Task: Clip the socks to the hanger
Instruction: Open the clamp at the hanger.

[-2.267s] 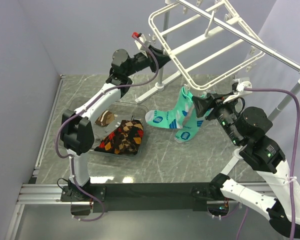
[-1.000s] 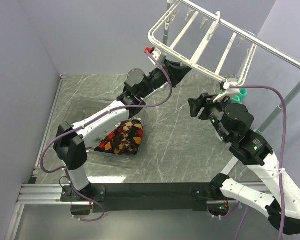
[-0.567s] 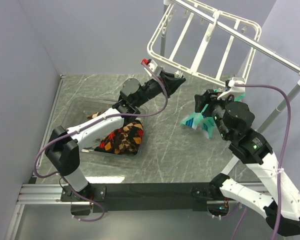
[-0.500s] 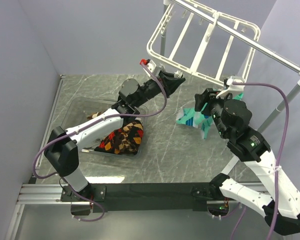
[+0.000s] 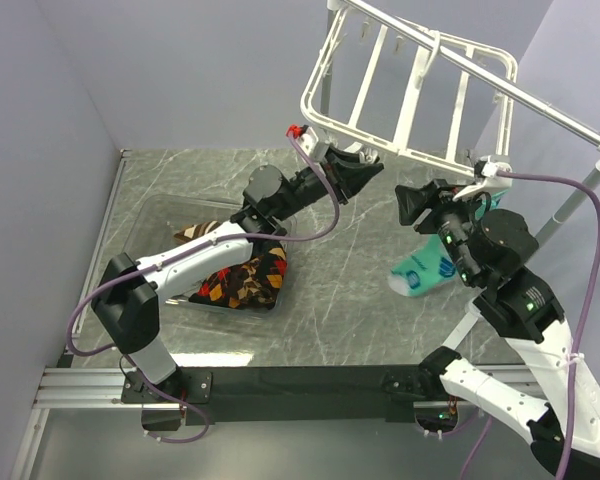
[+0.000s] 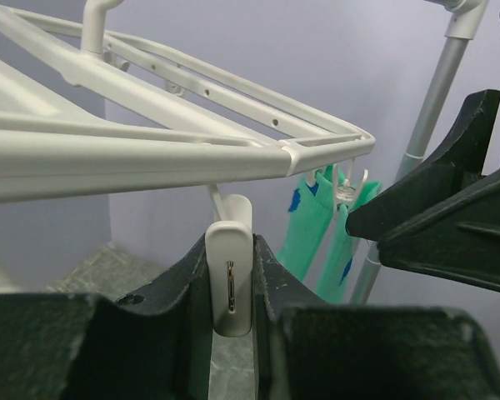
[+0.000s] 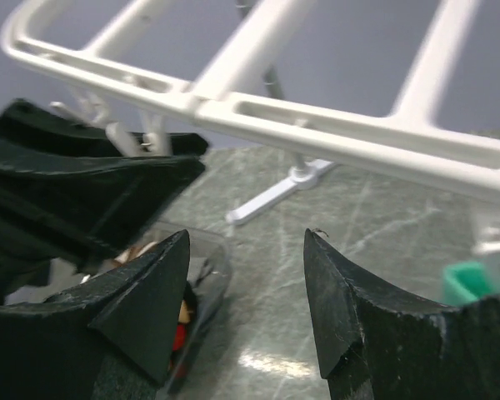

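Note:
The white hanger (image 5: 410,90) hangs tilted from the silver pole. My left gripper (image 5: 365,165) is shut on a white clip (image 6: 231,292) on the hanger's near rim (image 6: 150,158); both fingers press the clip's sides. Mint-green socks (image 5: 425,270) hang below the hanger's right corner, also in the left wrist view (image 6: 304,225), partly hidden behind my right arm. My right gripper (image 5: 415,205) is open and empty, just right of the left gripper and under the hanger bar (image 7: 317,125). Argyle socks (image 5: 245,280) lie in the clear tray.
The clear tray (image 5: 155,215) sits at the left on the marble table. The silver pole (image 5: 570,120) slopes across the right, its upright (image 6: 425,125) behind the socks. A white stand foot (image 7: 275,192) lies on the table at the back. Purple walls close in left and behind.
The hanger has swung round sideways under the pole, with my left gripper still at its near rim. The mint socks have swung down and to the right. My right gripper has shifted slightly right.

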Robot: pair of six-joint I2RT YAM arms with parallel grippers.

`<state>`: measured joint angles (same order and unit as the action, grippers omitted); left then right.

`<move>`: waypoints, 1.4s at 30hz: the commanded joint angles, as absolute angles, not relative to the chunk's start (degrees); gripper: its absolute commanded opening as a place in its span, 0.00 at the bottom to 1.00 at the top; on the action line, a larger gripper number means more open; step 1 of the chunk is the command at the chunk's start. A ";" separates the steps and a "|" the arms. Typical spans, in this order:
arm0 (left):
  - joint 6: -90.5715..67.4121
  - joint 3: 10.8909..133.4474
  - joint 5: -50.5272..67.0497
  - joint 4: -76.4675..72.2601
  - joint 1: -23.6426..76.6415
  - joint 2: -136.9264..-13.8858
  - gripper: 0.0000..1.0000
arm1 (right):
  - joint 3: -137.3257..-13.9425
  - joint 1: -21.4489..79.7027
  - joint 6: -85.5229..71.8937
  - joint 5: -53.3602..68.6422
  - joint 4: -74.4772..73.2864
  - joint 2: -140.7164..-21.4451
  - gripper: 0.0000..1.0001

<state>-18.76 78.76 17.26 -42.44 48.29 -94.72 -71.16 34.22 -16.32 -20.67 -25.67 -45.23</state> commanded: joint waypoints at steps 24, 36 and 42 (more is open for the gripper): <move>-14.94 76.38 15.64 -45.00 53.09 -93.69 0.06 | -69.70 33.93 -23.91 -7.47 -10.90 -47.20 0.65; -14.85 75.32 15.29 -45.17 53.09 -92.46 0.06 | -71.80 33.93 -22.41 -10.64 -9.49 -50.80 0.65; -15.03 74.88 15.03 -45.88 53.26 -92.02 0.06 | -72.95 33.93 -22.41 -10.46 -9.32 -53.26 0.63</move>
